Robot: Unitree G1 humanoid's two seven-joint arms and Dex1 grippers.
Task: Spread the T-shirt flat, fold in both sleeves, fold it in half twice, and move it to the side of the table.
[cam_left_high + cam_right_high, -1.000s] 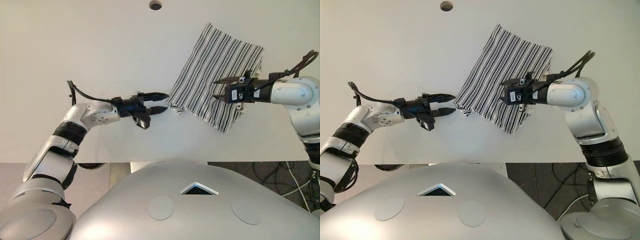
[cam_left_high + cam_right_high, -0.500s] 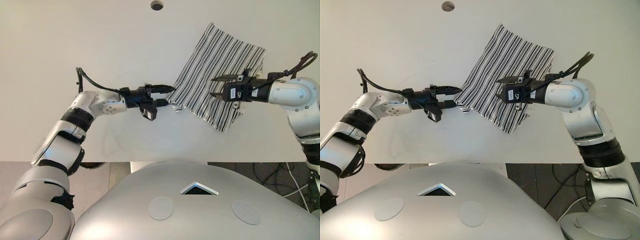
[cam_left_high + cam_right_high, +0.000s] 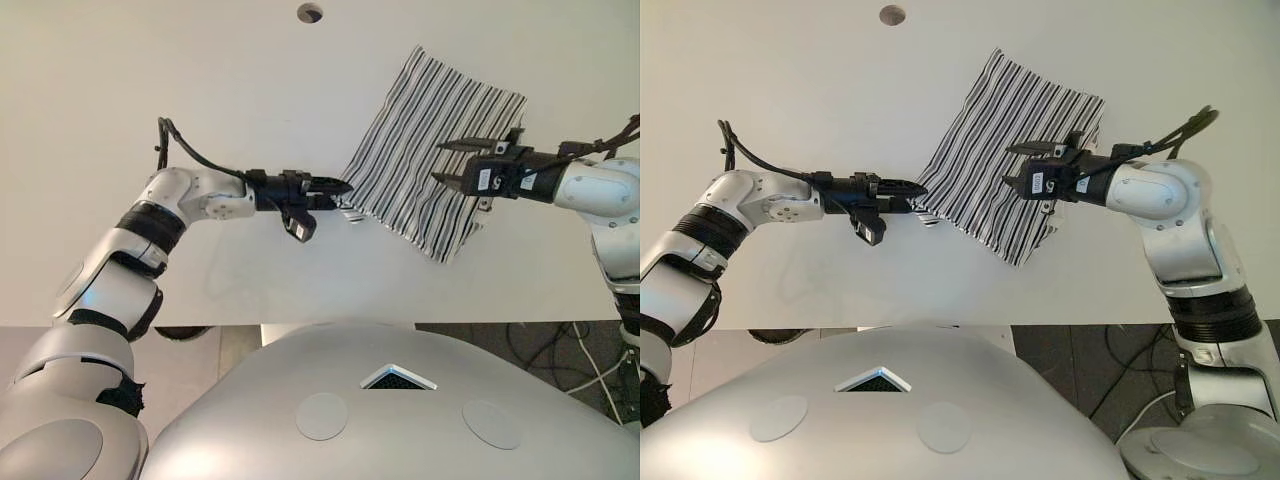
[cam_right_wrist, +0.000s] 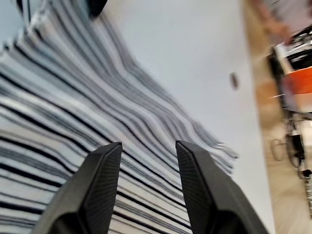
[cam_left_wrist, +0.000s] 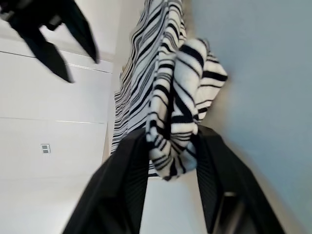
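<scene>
The white bench (image 3: pixel 150 100) carries the striped T-shirt (image 3: pixel 420 130), which lies as a folded, roughly four-sided packet turned diagonally, to the robot's right of centre.

The main change is on the left. A second ago the left end effector (image 3: pixel 343 188) hung open, just short of the T-shirt's nearest left corner. The arm has since stretched out, and the jaws have closed on that corner. In the left wrist view, a bunched lip of striped cloth (image 5: pixel 173 141) is pinched between the two fingers (image 5: pixel 129 185).

The right end effector (image 3: pixel 440 163) has drawn back a little toward the T-shirt's right edge. It hovers above the cloth with its jaws apart, holding nothing.

With one corner secured and the packet already compact, I judge the sleeve folds done. The robot looks ready either to make a last fold or to drag the T-shirt aside.

A small dark round fitting (image 3: pixel 310 12) sits well beyond the T-shirt's far corner.
</scene>
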